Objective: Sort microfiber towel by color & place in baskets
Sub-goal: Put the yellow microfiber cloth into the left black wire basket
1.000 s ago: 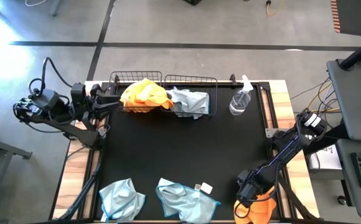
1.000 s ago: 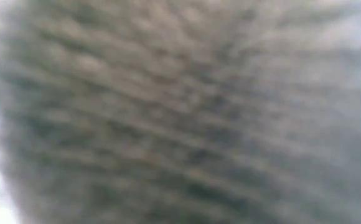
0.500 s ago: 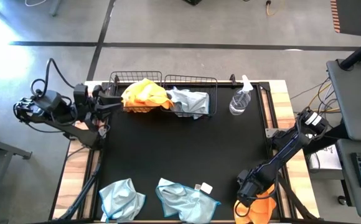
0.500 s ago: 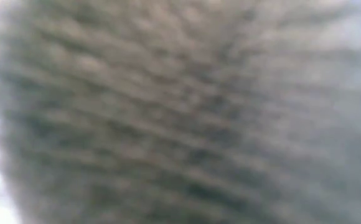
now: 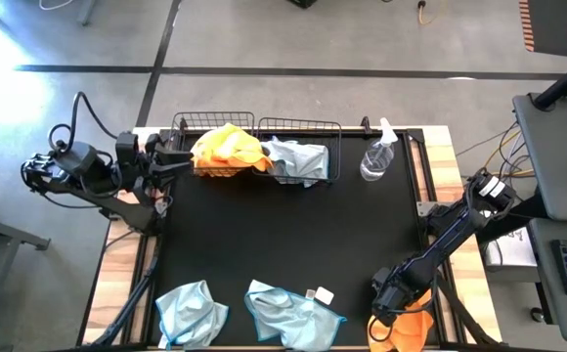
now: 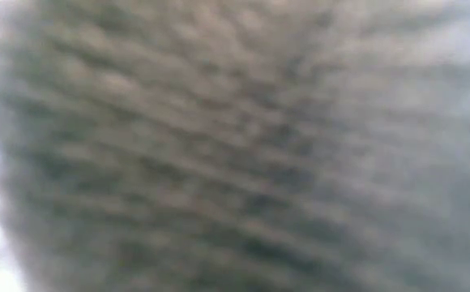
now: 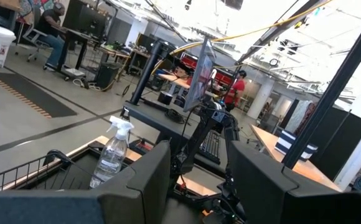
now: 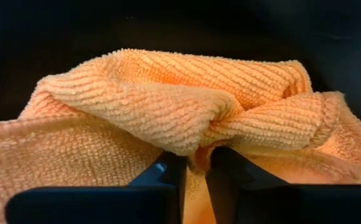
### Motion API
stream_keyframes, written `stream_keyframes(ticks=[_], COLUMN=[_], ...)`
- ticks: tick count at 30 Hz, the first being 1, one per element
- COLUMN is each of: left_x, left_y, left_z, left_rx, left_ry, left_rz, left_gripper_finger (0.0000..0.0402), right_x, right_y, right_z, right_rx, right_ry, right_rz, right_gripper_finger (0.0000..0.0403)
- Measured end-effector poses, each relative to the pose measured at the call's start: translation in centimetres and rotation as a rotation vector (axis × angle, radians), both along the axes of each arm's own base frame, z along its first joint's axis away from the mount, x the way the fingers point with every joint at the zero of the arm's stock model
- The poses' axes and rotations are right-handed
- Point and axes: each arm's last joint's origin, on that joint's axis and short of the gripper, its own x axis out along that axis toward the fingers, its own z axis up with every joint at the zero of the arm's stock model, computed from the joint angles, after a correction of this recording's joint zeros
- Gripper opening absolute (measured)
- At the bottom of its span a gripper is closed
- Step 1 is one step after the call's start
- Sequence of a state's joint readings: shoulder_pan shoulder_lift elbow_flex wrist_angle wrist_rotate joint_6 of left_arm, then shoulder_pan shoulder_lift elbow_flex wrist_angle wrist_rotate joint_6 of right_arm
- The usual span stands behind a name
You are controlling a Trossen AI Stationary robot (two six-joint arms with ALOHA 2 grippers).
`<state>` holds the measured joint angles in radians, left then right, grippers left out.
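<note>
Broadly, the black table is laid out for sorting: two wire baskets are set side by side along its far edge, the left basket heaped with orange cloths and the right basket holding a pale blue-grey cloth, so each colour already has its place. A clear spray bottle stands just beside the right basket (no part of the sorting). Two more blue-grey cloths — one near the front left, another beside it — lie unsorted at the near edge.

At the near right corner the right gripper is pinched narrowly on a raised fold of an orange towel, a grip suited to lifting it toward the left basket. The left gripper is parked by the left basket, fingers partly open with nothing between them — presumably waiting.
</note>
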<state>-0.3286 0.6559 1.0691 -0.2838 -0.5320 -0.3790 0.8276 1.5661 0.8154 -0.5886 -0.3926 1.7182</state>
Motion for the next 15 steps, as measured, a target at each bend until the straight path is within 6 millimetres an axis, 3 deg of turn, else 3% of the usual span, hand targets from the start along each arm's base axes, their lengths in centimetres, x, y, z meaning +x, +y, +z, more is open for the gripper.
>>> stream_keyframes(ticks=[5,15], left_x=[0.00,0.00], left_y=[0.00,0.00], left_z=[0.00,-0.01], left_rx=[0.000,-0.006], left_ry=[0.000,-0.001], left_rz=[0.000,0.000], left_gripper_finger=[0.0151,0.0151], right_x=[-0.01,0.53], right_y=[0.00,-0.09], right_z=[-0.02,0.39], right_rx=[-0.001,-0.012], right_ry=[0.001,-0.028], right_rz=[-0.002,-0.027], right_gripper_finger=[0.0013,0.0010])
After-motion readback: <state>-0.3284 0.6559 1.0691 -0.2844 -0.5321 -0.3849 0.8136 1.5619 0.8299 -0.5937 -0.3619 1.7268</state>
